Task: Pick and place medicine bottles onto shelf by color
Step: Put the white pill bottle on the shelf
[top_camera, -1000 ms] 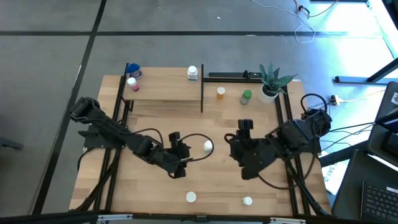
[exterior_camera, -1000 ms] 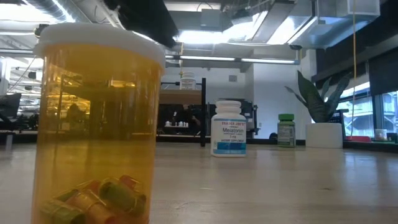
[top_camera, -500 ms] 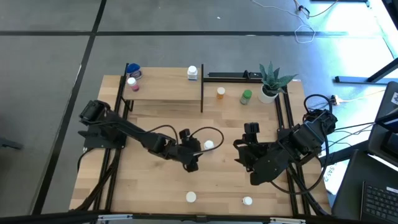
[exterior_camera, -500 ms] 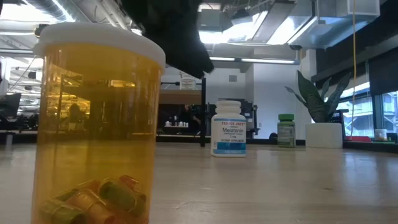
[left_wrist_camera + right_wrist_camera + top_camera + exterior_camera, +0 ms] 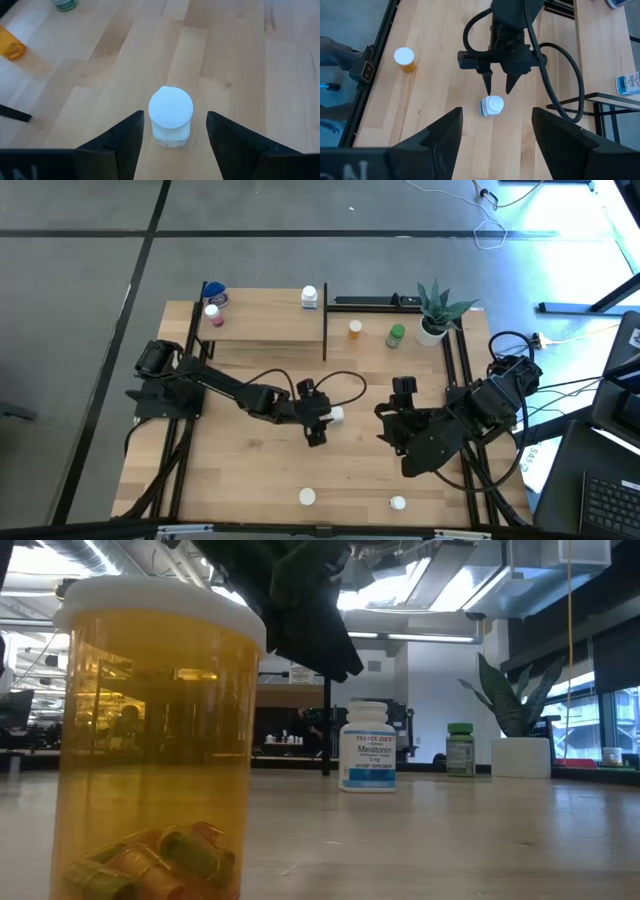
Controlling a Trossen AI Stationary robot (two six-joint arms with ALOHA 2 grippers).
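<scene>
At the table's near edge, around six o'clock in the overhead view, two bottles wait unsorted: an orange bottle [image 5: 307,497] and another white-capped bottle [image 5: 398,503].

At the table's centre, the left gripper [image 5: 323,418] is poised over a white bottle [image 5: 337,415] standing upright on the wood. Its fingers are apart, one on each side of the bottle, not clamped on it. At about three o'clock from it, the right gripper [image 5: 401,392] hovers with fingers spread wide, holding nothing.

Farther back, near one o'clock, a small orange bottle [image 5: 355,329] and a green bottle [image 5: 396,335] stand on the tabletop beside a potted plant [image 5: 435,310].

At the far edge, from eleven to twelve o'clock, the shelf [image 5: 265,320] carries three bottles: a blue one [image 5: 215,295], a pink one [image 5: 212,314] and a white one [image 5: 310,297].

By my reading, three bottles are placed, five remain, and the centre white bottle is next.
</scene>
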